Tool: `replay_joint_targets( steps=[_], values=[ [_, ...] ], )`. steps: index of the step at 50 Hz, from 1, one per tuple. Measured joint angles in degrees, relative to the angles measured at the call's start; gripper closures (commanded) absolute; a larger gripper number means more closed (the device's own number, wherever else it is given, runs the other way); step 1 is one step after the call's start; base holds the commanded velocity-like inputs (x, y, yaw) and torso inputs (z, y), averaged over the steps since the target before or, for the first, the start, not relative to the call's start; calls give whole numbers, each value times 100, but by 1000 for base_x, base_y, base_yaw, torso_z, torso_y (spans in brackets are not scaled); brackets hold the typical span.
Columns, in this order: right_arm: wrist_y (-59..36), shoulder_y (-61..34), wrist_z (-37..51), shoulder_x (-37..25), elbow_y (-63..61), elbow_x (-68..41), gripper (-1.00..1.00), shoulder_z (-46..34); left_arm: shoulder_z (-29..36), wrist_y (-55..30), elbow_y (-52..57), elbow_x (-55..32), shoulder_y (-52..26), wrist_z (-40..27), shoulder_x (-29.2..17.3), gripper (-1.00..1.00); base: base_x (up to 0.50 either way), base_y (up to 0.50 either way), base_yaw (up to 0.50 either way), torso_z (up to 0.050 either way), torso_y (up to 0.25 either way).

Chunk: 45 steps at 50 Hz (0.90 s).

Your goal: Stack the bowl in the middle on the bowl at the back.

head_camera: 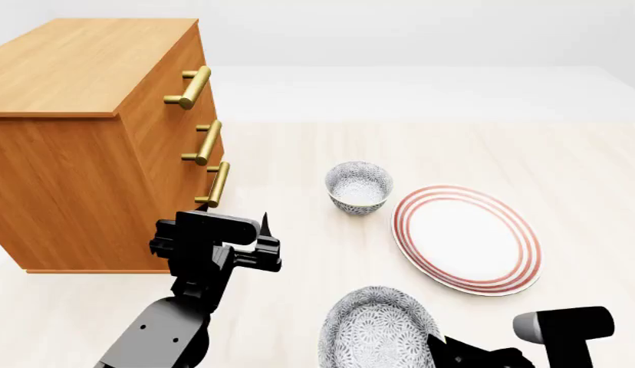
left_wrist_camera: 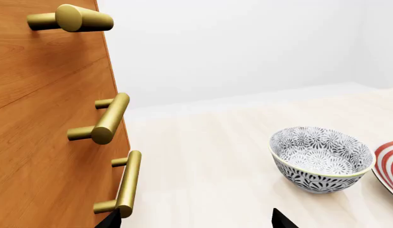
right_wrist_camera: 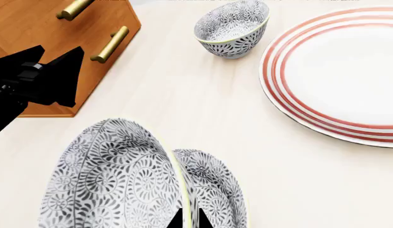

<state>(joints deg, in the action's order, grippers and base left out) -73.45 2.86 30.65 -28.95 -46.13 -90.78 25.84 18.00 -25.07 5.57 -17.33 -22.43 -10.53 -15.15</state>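
Observation:
The bowl at the back (head_camera: 359, 186) (left_wrist_camera: 321, 159) (right_wrist_camera: 233, 27) is white with a grey-blue speckle pattern. It stands upright on the pale floor, left of the plate. A second speckled bowl (head_camera: 377, 331) (right_wrist_camera: 114, 180), the bowl in the middle, hangs tilted near the bottom of the head view. My right gripper (right_wrist_camera: 189, 222) (head_camera: 436, 346) is shut on its rim, one finger inside and one outside. My left gripper (left_wrist_camera: 196, 223) (head_camera: 259, 241) is open with nothing in it, near the drawer handles and well short of the back bowl.
A wooden chest of drawers (head_camera: 82, 138) with brass handles (head_camera: 200, 142) (left_wrist_camera: 109, 119) stands at the left, close to my left arm. A flat white plate with red rings (head_camera: 463, 238) (right_wrist_camera: 339, 71) lies to the right of the back bowl.

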Motion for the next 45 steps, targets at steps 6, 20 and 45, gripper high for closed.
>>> replay_joint_targets(
  steps=[6,20,45],
  values=[
    [30,-63,23,12,76,63,100,-63,10,8,-11,-9,1,-8,-5,-100,0,0,0,3,0],
    [118,46,40,-50,90,27,100,-1,32,19,-24,-28,-5,-32,-18,-100,0,0,0,0,1],
    [226,32,51,-110,68,45,-100,-82,68,29,-52,-63,-27,-67,-42,-100,0,0,0,0,0]
  ],
)
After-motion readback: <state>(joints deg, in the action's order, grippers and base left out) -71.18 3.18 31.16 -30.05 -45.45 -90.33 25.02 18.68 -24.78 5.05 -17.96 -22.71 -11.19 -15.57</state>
